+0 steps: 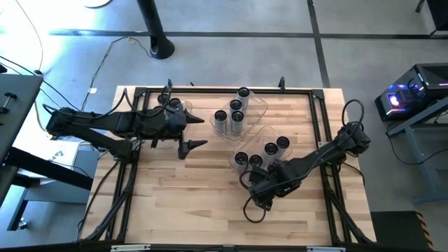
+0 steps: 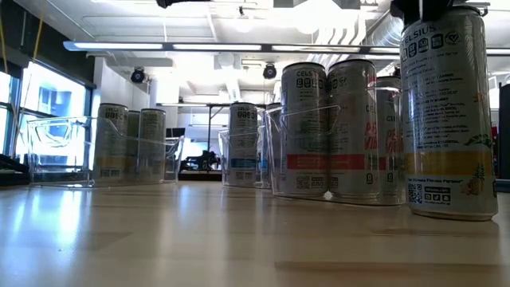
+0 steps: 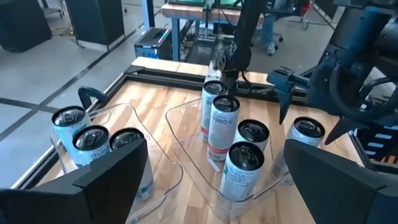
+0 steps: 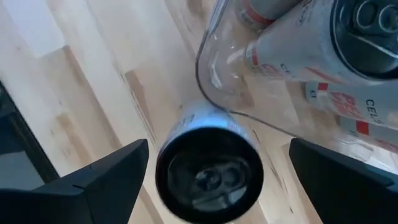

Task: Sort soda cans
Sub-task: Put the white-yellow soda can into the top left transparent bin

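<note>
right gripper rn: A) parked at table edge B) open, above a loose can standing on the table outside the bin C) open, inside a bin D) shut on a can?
B: the right gripper has its fingers spread wide on either side of a can standing on the wood just outside the clear bin.

Silver soda cans [image 3: 219, 127] w/ red bands, clear bins [image 3: 186, 134], pale wood table [image 1: 203, 189].

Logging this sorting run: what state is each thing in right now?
left claw: open, empty, facing the bins
right claw: open, straddling the loose can, not clamped
loose can: upright on the table, outside the bins
near bin: holds upright cans
far bin: holds upright cans
left bin: holds three upright cans
</note>
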